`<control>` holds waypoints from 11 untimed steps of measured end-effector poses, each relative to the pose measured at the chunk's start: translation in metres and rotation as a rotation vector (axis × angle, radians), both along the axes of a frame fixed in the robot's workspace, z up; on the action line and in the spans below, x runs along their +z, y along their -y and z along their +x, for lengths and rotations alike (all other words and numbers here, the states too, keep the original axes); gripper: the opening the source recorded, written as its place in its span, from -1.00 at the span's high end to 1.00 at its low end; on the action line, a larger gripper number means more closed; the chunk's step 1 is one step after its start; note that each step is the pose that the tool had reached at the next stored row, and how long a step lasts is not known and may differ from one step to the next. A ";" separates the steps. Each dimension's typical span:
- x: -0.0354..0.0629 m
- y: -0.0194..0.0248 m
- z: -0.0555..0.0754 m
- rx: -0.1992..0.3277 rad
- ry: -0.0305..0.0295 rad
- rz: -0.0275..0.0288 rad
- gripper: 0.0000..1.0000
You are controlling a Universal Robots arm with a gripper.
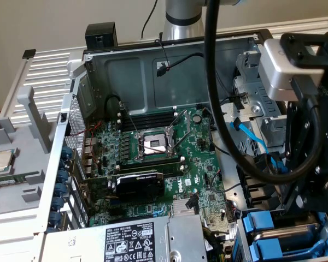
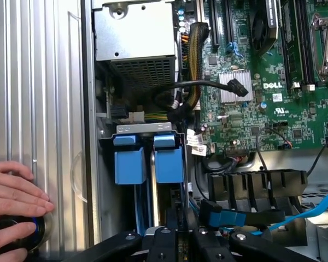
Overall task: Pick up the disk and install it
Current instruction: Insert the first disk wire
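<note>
Drive bay (image 2: 147,129), disk (image 2: 168,161) and blue carrier (image 2: 126,161) inside

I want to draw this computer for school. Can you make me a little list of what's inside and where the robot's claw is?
case: computer case, open, green motherboard showing
drive bay: two blue disk carriers, side by side
robot: gripper at the drive bay, close to the carriers
person: hand beside the case, on a black button
</note>
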State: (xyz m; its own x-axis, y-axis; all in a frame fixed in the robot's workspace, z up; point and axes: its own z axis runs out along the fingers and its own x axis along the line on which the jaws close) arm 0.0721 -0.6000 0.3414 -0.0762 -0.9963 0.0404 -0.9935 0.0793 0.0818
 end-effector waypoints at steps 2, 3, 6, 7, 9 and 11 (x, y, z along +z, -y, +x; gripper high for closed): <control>0.0000 -0.0002 0.000 0.000 0.0000 0.0000 0.66; 0.0000 -0.0004 0.000 0.000 0.0000 0.0000 0.66; -0.0001 -0.0009 0.000 0.000 0.0000 0.0000 0.66; -0.0001 -0.0011 0.000 0.000 0.0000 0.0001 0.66; -0.0001 -0.0011 0.000 0.000 0.0000 0.0000 0.66; -0.0003 -0.0012 0.000 0.000 0.0000 -0.0001 0.66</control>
